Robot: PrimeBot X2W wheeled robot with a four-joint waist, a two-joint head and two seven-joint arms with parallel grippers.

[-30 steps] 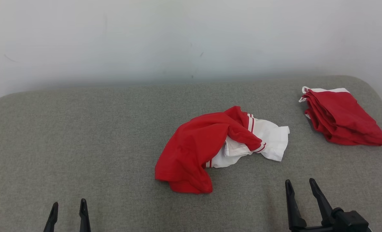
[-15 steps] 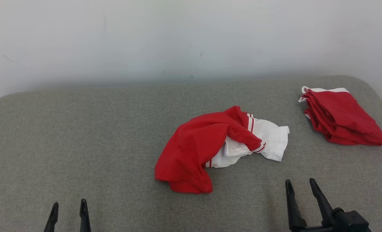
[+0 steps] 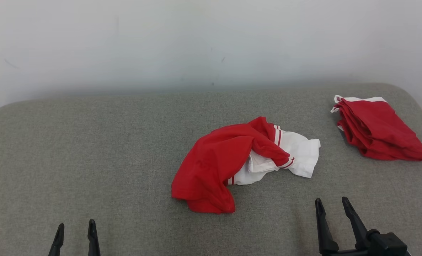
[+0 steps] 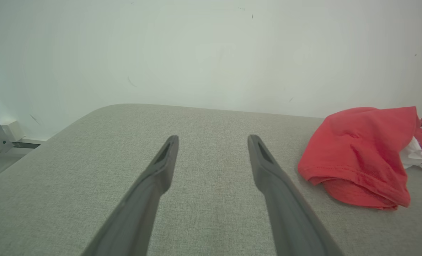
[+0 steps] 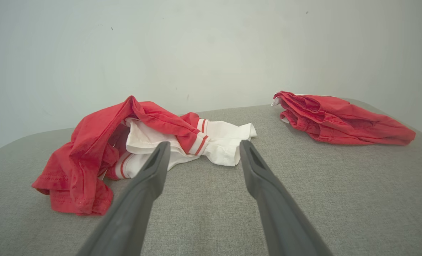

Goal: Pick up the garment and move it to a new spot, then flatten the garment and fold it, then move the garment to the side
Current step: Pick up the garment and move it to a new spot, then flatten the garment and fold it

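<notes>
Currently nothing is grasped. Left gripper (image 3: 76,223) and right gripper (image 3: 331,199) both sit low over the near edge of the grey padded table (image 3: 90,149), fingers spread and empty. Garment (image 3: 232,163), red with white striped trim, lies crumpled mid-table, nearer the right gripper and well apart from a folded red pile (image 3: 379,131) at the far right.

Step in hand: first pickup. Judgement: the right gripper pinches the raised red ridge and the left takes the near red lobe. Sleeve or hem is unclear from these views, so grip high, lift slowly and stay clear of the pile.
</notes>
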